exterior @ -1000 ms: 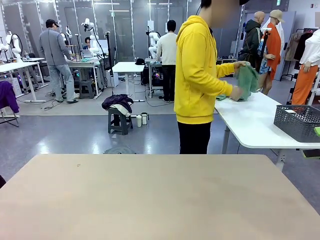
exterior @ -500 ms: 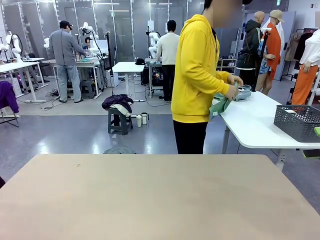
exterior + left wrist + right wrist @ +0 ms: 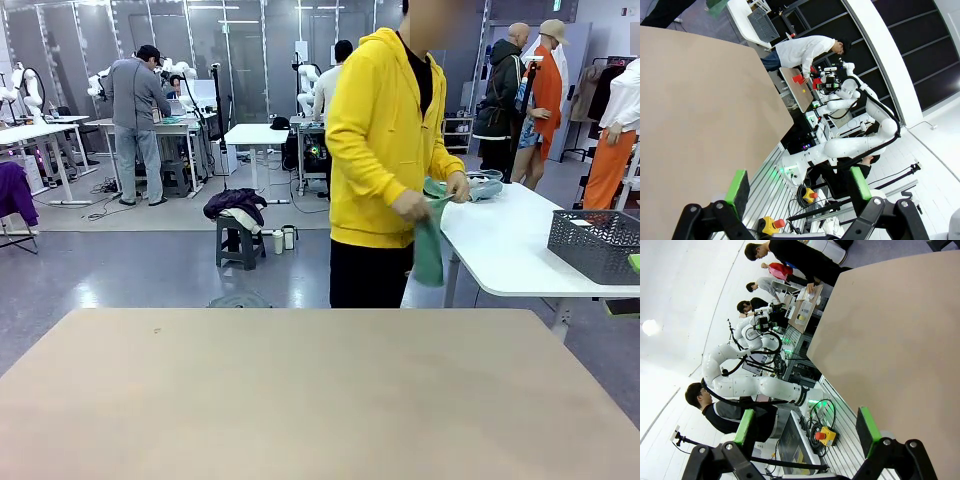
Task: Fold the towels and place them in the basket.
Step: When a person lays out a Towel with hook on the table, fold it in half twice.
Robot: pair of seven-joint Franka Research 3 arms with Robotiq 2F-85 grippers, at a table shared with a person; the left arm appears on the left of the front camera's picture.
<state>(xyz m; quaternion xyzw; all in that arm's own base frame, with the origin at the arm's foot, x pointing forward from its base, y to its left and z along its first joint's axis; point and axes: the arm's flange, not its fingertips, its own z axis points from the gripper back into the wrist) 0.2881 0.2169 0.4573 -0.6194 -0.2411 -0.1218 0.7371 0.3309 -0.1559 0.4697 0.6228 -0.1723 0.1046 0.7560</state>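
Beyond the far edge of the tan table (image 3: 320, 390), a person in a yellow hoodie holds the mint green towel (image 3: 429, 250), which hangs down from both hands. The pale grey-blue towel (image 3: 483, 186) lies bunched on the white side table (image 3: 510, 250) beside the person. The dark grey mesh basket (image 3: 596, 243) stands at that side table's right end, and the left wrist view also catches the basket (image 3: 763, 25). My left gripper (image 3: 799, 184) is open over the tan table's edge, holding nothing. My right gripper (image 3: 805, 428) is open too, with nothing between its fingers.
The tan table top (image 3: 690, 100) is bare. In each wrist view the other white arm (image 3: 850, 145) rises beside the table's edge. A stool with clothes (image 3: 237, 225) and several people at other tables stand far behind.
The person has turned from the white side table toward my table, drawing the green towel off it so it now hangs from the hands. Both grippers stay open.
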